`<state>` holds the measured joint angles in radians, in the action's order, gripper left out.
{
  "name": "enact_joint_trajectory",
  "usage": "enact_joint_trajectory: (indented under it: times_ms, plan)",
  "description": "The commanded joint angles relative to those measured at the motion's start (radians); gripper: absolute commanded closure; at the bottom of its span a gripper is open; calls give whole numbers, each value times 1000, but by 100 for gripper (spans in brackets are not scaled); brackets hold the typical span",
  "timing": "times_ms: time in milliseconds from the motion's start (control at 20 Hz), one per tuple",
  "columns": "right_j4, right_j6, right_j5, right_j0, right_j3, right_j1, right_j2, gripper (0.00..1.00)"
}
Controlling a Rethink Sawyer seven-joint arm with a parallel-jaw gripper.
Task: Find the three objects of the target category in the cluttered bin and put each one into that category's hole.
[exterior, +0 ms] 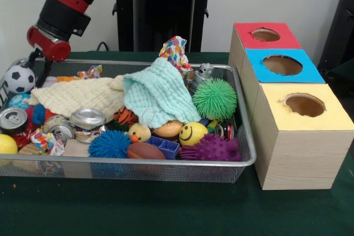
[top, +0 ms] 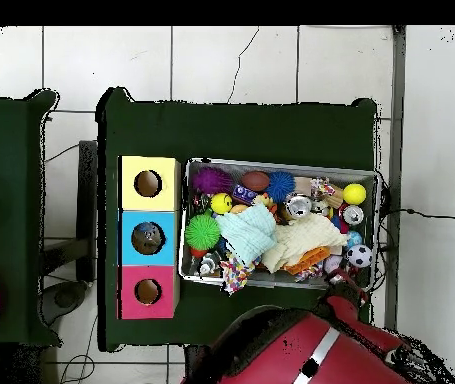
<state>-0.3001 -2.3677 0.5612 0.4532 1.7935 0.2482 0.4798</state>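
- Nearest us sits the cluttered bin (exterior: 243, 161), its front rim crowded with a purple spiky ball (exterior: 213, 148), a blue spiky ball (exterior: 109, 143) and a smiley ball (exterior: 193, 133).
- We see cloths (exterior: 149, 95) draped over the pile, likely hiding items.
- Beside the bin, three boxes (exterior: 301, 136) line up for sorting.
- The gripper is open and empty; it hangs over the bin's far corner by a soccer ball (exterior: 19, 79).

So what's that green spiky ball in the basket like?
The green ball is round, bright green and covered all over in soft-looking rubbery spikes. It sits whole and untouched on top of the clutter in the basket, at the end nearest the three boxes. The pale mint cloth lies against one side of it, and a purple spiky ball rests just in front of it.
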Motion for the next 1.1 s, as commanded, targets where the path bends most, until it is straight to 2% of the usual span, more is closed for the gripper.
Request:
enact_joint_trajectory:
  times_ms: [50, 300, 350, 450, 500, 550, 600, 650, 700, 800, 950, 1100]
  plan:
    - [-54, -107, -159, 69, -65, -88, -259, 0]
    - [-214, -131, -222, 199, -17, -17, -437, 0]
    - [-261, -132, -259, 248, 0, 4, -499, 0]
    - [-430, -113, -382, 414, 54, 49, -711, 0]
    - [-501, -79, -498, 548, 101, 47, -874, 0]
    - [-549, -22, -621, 682, 142, 11, -1039, 0]
    - [-549, 46, -730, 786, 178, -42, -1159, 0]
    - [-515, 113, -812, 847, 202, -83, -1229, 0]
    - [-485, 161, -853, 876, 226, -101, -1266, 0]
    - [-399, 206, -889, 885, 268, -93, -1290, 0]
    - [-297, 196, -904, 869, 311, -73, -1298, 0]
    - [-255, 173, -901, 845, 328, -48, -1307, 0]
